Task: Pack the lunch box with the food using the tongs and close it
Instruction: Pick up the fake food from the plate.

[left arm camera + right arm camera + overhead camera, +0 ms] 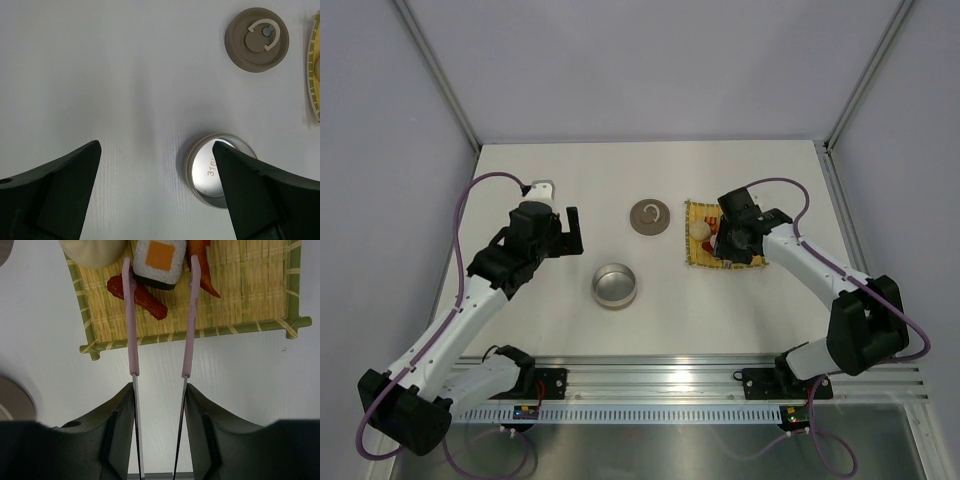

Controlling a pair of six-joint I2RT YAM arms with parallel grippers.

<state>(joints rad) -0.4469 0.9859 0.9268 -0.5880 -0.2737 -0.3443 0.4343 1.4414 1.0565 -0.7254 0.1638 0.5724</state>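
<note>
The lunch box stands open and holds nothing, just right of my wide-open left gripper, whose right finger covers part of the tin. Its grey-brown lid lies apart, ring handle up. My right gripper is shut on the tongs, whose pink tips flank the white-and-black sushi piece on the woven mat. Whether the tips press it I cannot tell. A cream ball, a red sausage bit and an orange-red bit lie beside it.
The mat sits right of the lid, under my right gripper. My left gripper hovers left of the lid. Grey walls close in the white table on three sides.
</note>
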